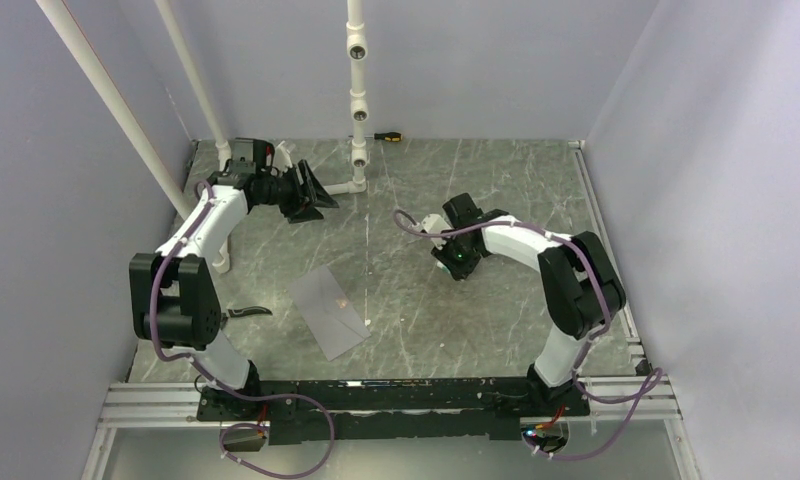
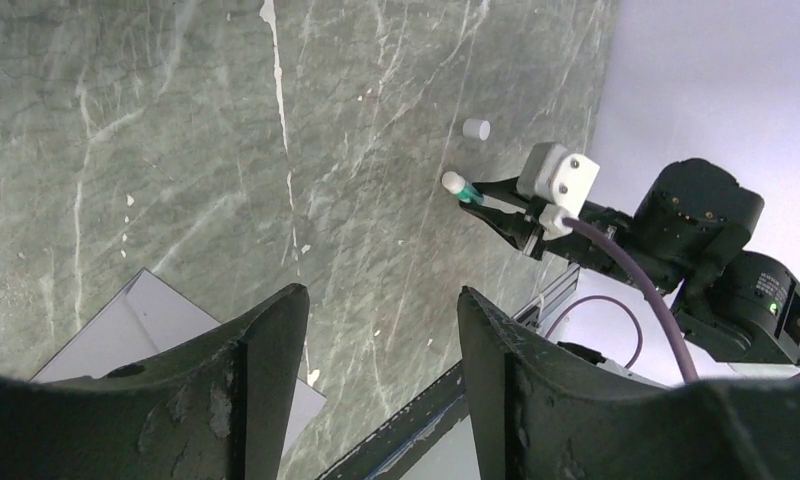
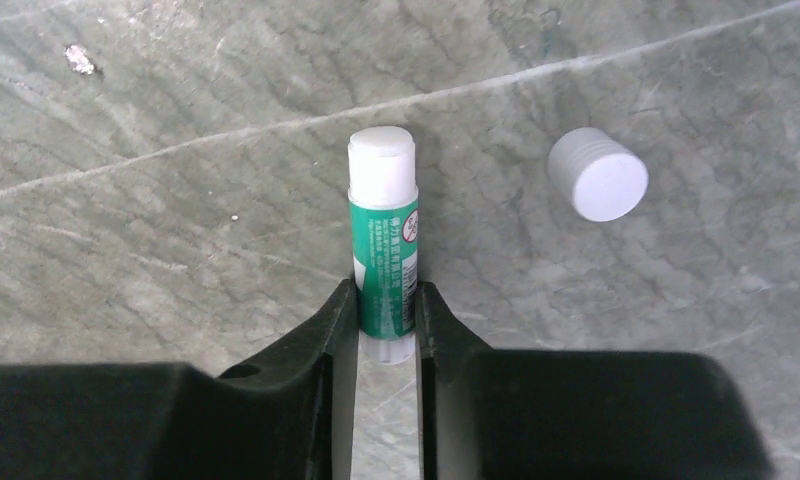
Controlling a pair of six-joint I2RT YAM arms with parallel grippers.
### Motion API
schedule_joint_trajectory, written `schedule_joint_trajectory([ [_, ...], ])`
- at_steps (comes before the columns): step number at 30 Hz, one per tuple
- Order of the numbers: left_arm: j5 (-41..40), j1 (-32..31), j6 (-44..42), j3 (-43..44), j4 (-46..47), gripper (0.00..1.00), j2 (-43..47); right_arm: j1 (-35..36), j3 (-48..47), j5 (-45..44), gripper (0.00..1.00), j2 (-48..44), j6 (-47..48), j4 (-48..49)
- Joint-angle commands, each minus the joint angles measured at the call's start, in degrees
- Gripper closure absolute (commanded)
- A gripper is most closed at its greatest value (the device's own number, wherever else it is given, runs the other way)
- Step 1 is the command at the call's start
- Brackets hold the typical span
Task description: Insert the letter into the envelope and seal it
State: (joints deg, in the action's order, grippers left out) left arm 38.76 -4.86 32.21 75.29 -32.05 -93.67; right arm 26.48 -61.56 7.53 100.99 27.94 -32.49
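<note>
Right fingers fill the bottom of the right wrist view, clamped on the lower half of a green-and-white glue stick that lies on the grey marbled bench. Its uncapped white tip points straight ahead of the fingertips. The stick's white cap lies on its side ahead of the fingertips and off to their right, well apart from the stick and touching nothing else. In the left wrist view the left fingers stand apart with nothing between them, held above the bench. Behind the tip of the left-hand one, a corner of the envelope shows flat on the bench. From above, the envelope lies light grey and turned at an angle, between the two arms, closer to the bases than either set of fingers and well apart from both. Beyond the left fingers, at the far edge of the bench, lies a screwdriver near a white pipe post.
</note>
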Motion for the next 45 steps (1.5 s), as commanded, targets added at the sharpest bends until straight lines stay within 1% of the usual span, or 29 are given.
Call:
schedule_joint_trajectory([
  [1, 0.8, -0.3, 0.3, 0.9, 3.1, 0.37, 1.8, 1.2, 3.4, -1.5, 0.88, -2.5, 1.2, 3.1],
  [2, 0.4, -0.3, 0.4, 0.4, 3.6, 0.37, 2.5, 1.4, 3.6, -1.4, 0.91, -3.1, 1.0, 3.3],
  [5, -1.3, -0.3, 0.9, -1.8, 5.2, 0.32, 5.9, 1.7, 3.5, 2.2, 0.93, -6.5, -0.4, 3.7],
  [9, -3.5, -0.3, 1.7, -6.8, 8.6, 0.19, 12.5, 1.6, 3.0, 11.0, 0.93, -13.7, -4.1, 5.7],
  [10, -3.5, -0.3, 2.1, -8.2, 10.1, 0.12, 14.4, 1.5, 3.0, 13.2, 0.92, -15.5, -6.2, 6.9],
  [11, -3.3, -0.3, 2.6, -9.8, 11.9, 0.08, 16.5, 1.6, 3.1, 15.9, 0.91, -17.0, -8.2, 8.2],
  [12, -2.8, -0.4, 3.3, -11.5, 13.8, 0.08, 18.5, 1.6, 3.1, 18.2, 0.91, -18.4, -10.8, 10.0],
  [14, -1.1, -0.5, 5.2, -14.8, 18.8, 0.07, 22.6, 1.7, 3.2, 23.1, 0.90, -20.7, -17.7, 14.8],
  [16, 1.4, -1.1, 7.3, -17.9, 24.6, 0.07, 26.0, 2.1, 3.8, 28.5, 0.90, -22.4, -26.6, 23.5],
  [19, 4.0, -3.3, 10.9, -22.0, 33.8, 0.07, 30.3, 3.8, 5.8, 30.8, 0.89, -24.7, -43.4, 39.1],
  [20, 4.7, -4.4, 11.9, -23.0, 36.8, 0.07, 31.1, 4.7, 6.1, 31.6, 0.88, -25.2, -47.6, 43.4],
  [21, 5.4, -5.6, 12.6, -23.8, 40.0, 0.07, 31.8, 5.6, 5.8, 32.0, 0.87, -25.3, -51.4, 46.3],
  [23, 6.3, -8.5, 13.9, -24.7, 44.0, 0.08, 32.5, 7.1, 3.3, 32.3, 0.88, -24.0, -57.8, 48.0],
  [26, 5.9, -12.8, 13.9, -25.0, 46.5, 0.14, 33.5, 8.9, 0.2, 36.2, 0.90, -22.2, -65.4, 50.9],
  [28, 4.8, -15.0, 13.8, -25.0, 46.5, 0.17, 34.0, 10.1, 1.0, 36.4, 0.91, -22.6, -70.5, 56.1],
  [30, 3.3, -16.3, 13.6, -25.0, 45.3, 0.24, 34.4, 11.1, 1.7, 37.1, 0.91, -22.9, -73.1, 60.4],
  [34, 2.9, -17.8, 15.0, -25.5, 47.1, 0.43, 35.2, 12.7, 2.5, 36.6, 0.91, -23.9, -75.2, 62.5],
  [39, 2.5, -18.9, 20.2, -27.3, 52.7, 0.58, 35.5, 12.8, 4.3, 36.4, 0.91, -25.2, -75.8, 64.9],
  [41, 0.7, -18.9, 23.2, -28.8, 56.5, 0.62, 35.8, 12.9, 4.8, 36.1, 0.91, -25.7, -75.5, 65.2],
  [45, -1.1, -19.0, 28.6, -31.5, 63.6, 0.63, 36.1, 12.8, 6.0, 35.6, 0.91, -27.0, -75.6, 67.2],
])
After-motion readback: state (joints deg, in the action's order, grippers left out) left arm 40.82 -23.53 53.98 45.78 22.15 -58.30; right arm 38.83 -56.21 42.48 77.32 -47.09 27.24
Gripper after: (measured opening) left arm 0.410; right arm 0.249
